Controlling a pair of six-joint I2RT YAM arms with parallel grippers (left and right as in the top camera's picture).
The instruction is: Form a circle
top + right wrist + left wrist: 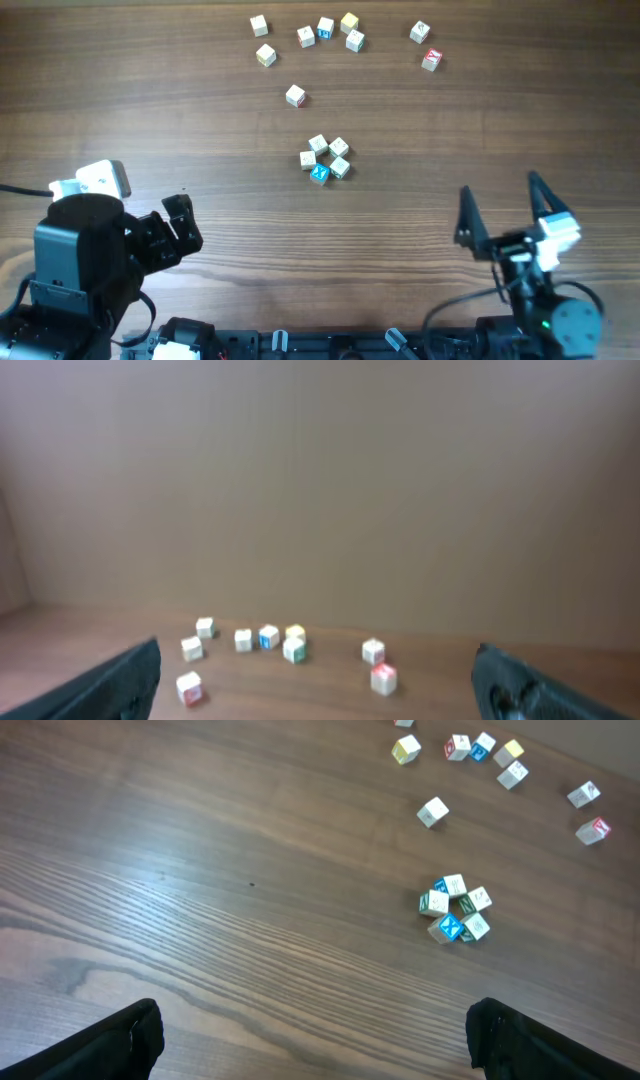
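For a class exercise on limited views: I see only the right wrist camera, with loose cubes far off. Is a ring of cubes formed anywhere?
Observer: Yes, the circle sits mid-table, nearer the arms than the loose cubes.
Operator: How many cubes are in it?
Observer: Five, one showing a blue face.
Operator: Is the left gripper near it?
Observer: No, the left gripper is open and well clear of it.
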